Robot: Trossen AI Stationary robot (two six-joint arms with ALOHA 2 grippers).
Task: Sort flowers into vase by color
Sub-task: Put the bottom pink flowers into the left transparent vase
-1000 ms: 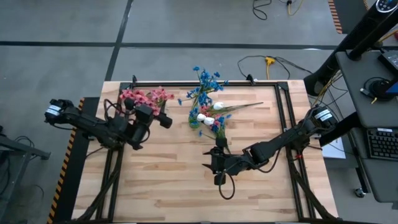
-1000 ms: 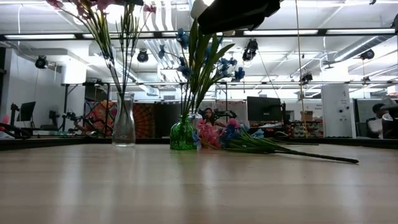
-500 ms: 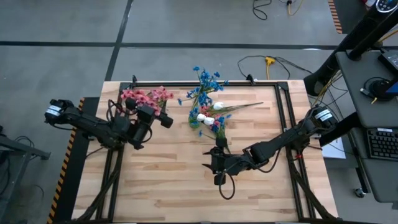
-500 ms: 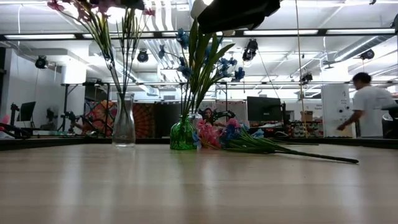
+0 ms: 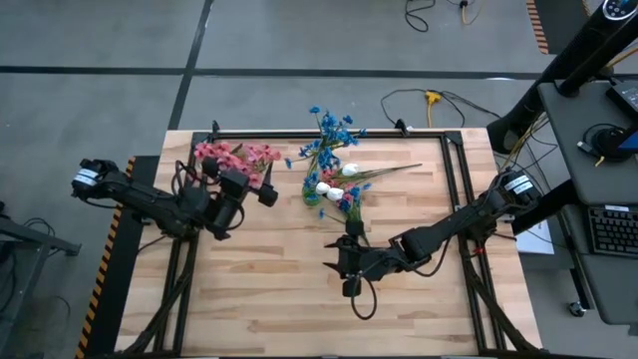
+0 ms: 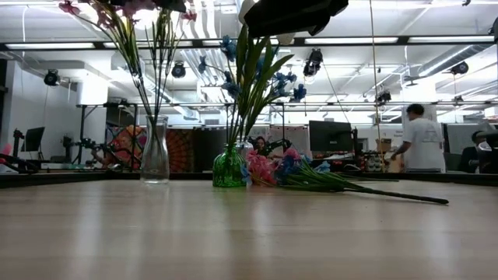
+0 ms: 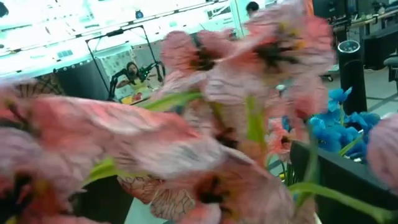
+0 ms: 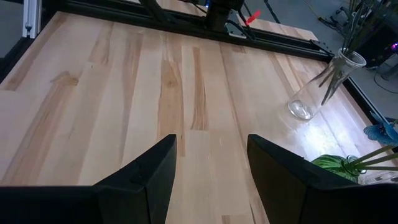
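The left claw (image 5: 265, 192), beside the pink-blossomed sprigs (image 5: 231, 155) standing in the clear glass vase (image 6: 155, 152), had apparently just sprung wide, so that stem was likely delivered. The right claw (image 8: 210, 169) waited half-open, empty, over the bare wooden surface (image 5: 279, 289).

Near half of table (image 5: 269, 309): bare wood edge to edge, free passage.
Far left: clear glass vase (image 6: 155, 152) w/ pink flowers (image 5: 234, 155); left gripper (image 5: 267, 191) just beside the blooms, crowding that spot.
Far middle: green vase (image 6: 228, 167) w/ blue flowers (image 5: 329, 135), tall stems block level approach.
Right of green vase: loose sprigs (image 6: 342, 185) lying flat, stems toward right edge.
Centre: right gripper (image 5: 334, 267) over bare wood, fingers (image 8: 149, 174) parted.
Vase gap: narrow lane betw. the two.
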